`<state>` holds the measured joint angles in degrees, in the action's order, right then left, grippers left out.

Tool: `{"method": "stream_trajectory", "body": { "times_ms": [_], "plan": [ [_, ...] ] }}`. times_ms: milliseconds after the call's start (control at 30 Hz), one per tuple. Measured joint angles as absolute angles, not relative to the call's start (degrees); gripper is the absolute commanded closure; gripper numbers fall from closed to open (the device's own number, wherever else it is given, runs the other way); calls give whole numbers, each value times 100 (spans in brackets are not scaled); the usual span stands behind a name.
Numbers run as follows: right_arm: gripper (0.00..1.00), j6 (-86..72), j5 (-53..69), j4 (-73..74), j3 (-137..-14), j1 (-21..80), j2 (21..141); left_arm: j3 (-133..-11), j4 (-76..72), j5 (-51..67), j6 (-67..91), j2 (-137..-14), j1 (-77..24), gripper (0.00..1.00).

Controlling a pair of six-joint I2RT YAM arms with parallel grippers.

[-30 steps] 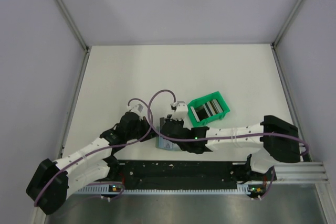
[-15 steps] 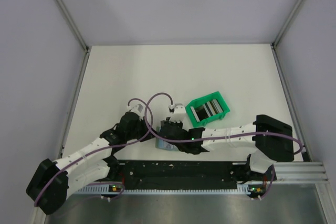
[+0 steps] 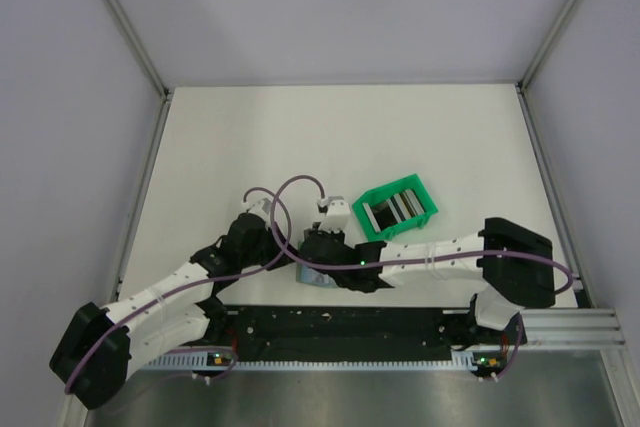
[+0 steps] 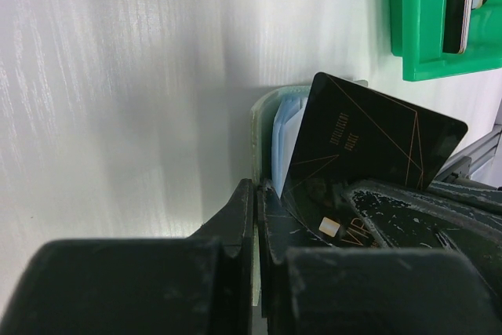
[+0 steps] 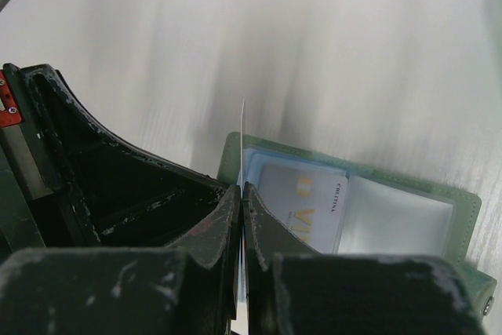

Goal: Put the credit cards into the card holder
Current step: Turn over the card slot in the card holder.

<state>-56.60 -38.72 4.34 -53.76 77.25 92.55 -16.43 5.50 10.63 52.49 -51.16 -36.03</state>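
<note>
Since the black card (image 4: pixel 369 139) is thin, stiff and slick, a hold on one short end looks best. The right pincer (image 5: pixel 241 217) is clamped on it so, edge-on over the card holder (image 5: pixel 439 209). That soft holder lies open by the middle of the surface's (image 3: pixel 300 137) near edge, with the left pincer (image 4: pixel 256 225) closed on its flap. From above, the arms hide nearly all of it, and which sleeve the card meets is unclear.

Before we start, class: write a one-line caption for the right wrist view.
Right fingers pinch a card edge-on at the open card holder, one whitish card already sleeved.
</note>
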Motion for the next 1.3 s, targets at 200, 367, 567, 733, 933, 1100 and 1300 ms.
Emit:
{"method": "stream_trajectory", "body": {
  "times_ms": [200,367,567,733,933,1100,1300],
  "plan": [
    [100,-5655,-3865,746,-5693,7725,9496,-1643,556,1046,5247,-5116,-3603,100],
    [100,-5658,-3900,1118,-5959,7741,9651,-1640,556,1046,5247,-5116,-3601,100],
    [100,-5662,-4112,1822,-6523,7889,9933,-1640,552,1050,5260,-5116,-3603,100],
    [100,-5881,-4230,2147,-6667,7985,10005,-1603,506,1057,5293,-5116,-3603,100],
    [100,-6329,-4265,2303,-6665,7985,10005,-1498,336,1087,5411,-5113,-3599,100],
    [100,-6394,-4311,2379,-6667,7988,10005,-1466,276,1109,5435,-5109,-3599,100],
    [100,-6355,-4541,2663,-6692,8040,10005,-1468,276,1096,5428,-5057,-3599,100]
  ]
}}
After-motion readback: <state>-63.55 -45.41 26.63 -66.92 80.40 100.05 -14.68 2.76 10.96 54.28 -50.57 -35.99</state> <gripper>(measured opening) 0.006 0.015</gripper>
